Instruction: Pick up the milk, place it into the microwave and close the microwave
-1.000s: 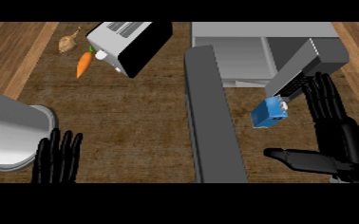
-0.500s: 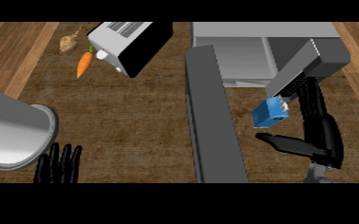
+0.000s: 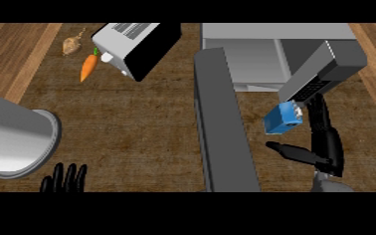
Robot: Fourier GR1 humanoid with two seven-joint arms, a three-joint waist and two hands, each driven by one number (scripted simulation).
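The milk (image 3: 282,119), a small blue carton, stands on the counter just in front of the microwave (image 3: 249,59), to the right of its open door (image 3: 224,129). My right hand (image 3: 325,147) is open beside the carton. Its fingers (image 3: 319,114) reach up along the carton's right side, and its thumb (image 3: 292,152) points left below it. I cannot tell whether they touch the carton. The microwave's grey cavity shows nothing inside. At the lower left edge my left hand (image 3: 64,179) rests with fingers up.
A toaster (image 3: 136,45) lies at the back left, with a carrot (image 3: 88,67) and a pale root (image 3: 71,45) to its left. A large metal pot (image 3: 22,139) stands at the left edge. The door juts across the counter's middle.
My right hand has swung in to the left and turned edge-on, closing on the milk. The left hand has sunk lower, towards the view's edge. The milk has stayed where it was.
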